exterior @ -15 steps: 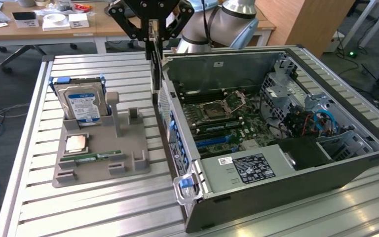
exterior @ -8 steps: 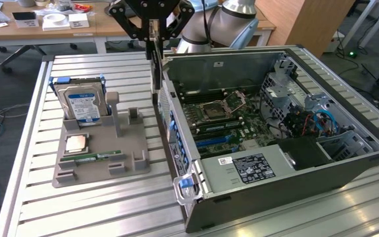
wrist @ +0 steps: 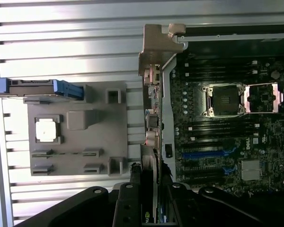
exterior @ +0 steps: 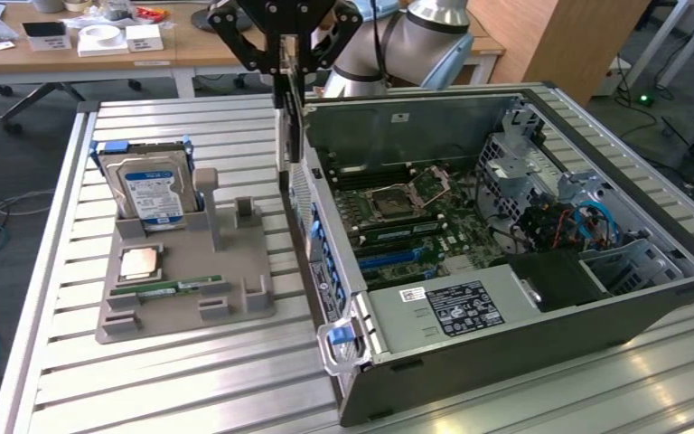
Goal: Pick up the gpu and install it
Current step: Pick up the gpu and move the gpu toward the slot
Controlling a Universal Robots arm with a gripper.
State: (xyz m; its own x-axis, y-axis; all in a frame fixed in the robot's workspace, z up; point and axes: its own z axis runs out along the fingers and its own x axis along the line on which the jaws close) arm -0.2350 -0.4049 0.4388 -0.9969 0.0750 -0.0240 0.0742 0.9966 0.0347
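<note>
The gpu (exterior: 285, 127) hangs edge-on and upright from my gripper (exterior: 285, 59), which is shut on its upper end. It hovers above the table, beside the open computer case (exterior: 528, 312), on the exterior view's left of the case wall. In the wrist view the gpu's silver bracket (wrist: 154, 56) points away from my gripper (wrist: 151, 194), whose dark fingers (wrist: 134, 189) clamp the card from both sides. The card lines up along the case's edge, next to the motherboard (wrist: 227, 127) with its blue slots (wrist: 203, 154).
A grey holder tray (exterior: 245, 312) lies on the slatted metal table (exterior: 142, 389), at the exterior view's left of the case. It carries an upright hard drive (exterior: 151, 190), a CPU (exterior: 141, 262) and a RAM stick (exterior: 182, 287). Drive cages and cables (exterior: 564, 217) fill the case's far side.
</note>
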